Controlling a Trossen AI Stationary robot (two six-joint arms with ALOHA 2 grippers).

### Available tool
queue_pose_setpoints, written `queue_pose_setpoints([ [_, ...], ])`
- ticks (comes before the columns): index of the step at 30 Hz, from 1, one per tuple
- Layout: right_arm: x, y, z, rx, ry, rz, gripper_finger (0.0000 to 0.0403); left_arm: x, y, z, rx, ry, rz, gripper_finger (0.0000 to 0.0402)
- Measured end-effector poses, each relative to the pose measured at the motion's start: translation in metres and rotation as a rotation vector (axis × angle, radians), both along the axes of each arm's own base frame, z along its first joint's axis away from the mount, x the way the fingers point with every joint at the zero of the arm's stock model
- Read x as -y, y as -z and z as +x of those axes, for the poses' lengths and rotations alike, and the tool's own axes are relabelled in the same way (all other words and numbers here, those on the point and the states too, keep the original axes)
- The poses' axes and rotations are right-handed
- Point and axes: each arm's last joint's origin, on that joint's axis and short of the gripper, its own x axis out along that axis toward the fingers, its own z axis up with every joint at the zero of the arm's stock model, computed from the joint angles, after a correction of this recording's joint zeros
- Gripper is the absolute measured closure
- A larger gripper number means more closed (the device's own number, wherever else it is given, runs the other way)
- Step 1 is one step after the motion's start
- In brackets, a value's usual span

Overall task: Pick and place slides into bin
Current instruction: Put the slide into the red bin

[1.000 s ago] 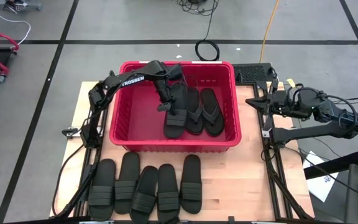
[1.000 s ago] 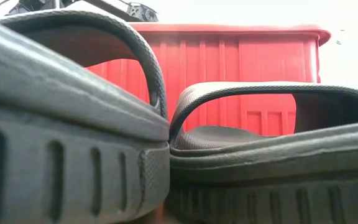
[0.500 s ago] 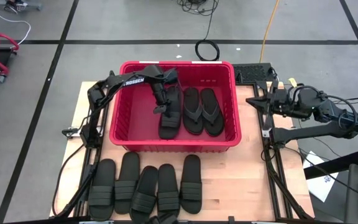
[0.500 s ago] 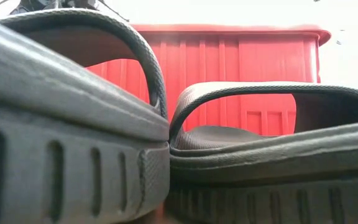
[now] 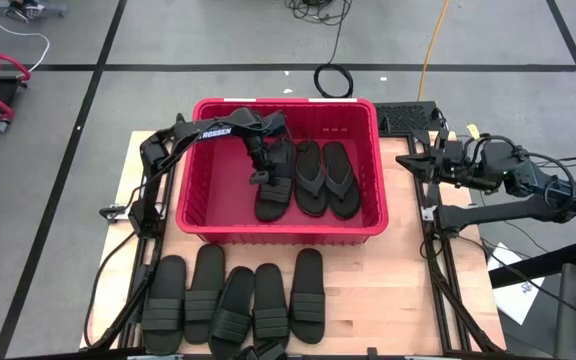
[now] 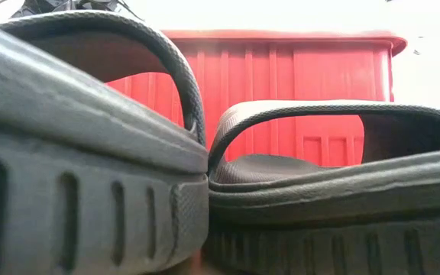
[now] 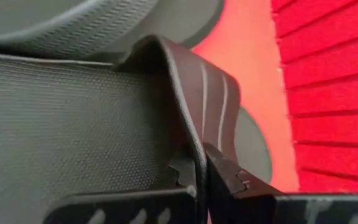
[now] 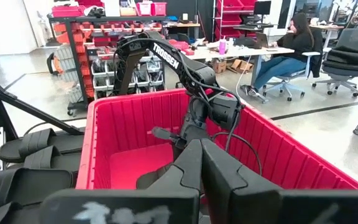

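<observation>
Matt black rubber slides (image 5: 236, 303), footbed finely textured, straps ribbed. Glossy red plastic bin (image 5: 208, 211) with slotted walls. Pale, smooth wooden table (image 5: 368, 300).

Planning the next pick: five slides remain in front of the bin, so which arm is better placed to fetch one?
Left, probably. Its claw is in the bin gripping a slide near the row. The right claw is parked beyond the bin's right wall, shut.

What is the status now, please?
Left claw shut on band slide inside the bin. Right claw shut, parked beside bin. Five slides wait on table. Nothing blocking.
</observation>
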Motion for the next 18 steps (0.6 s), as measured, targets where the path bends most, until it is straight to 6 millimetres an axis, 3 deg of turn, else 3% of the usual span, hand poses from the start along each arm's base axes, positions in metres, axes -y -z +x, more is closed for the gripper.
queue_pose_setpoints([
  [18,0.0,0.0,0.0,-0.001,0.0,0.0,0.0403,0.0,0.021,-0.002,-0.034,-0.153,-0.1,0.0397],
])
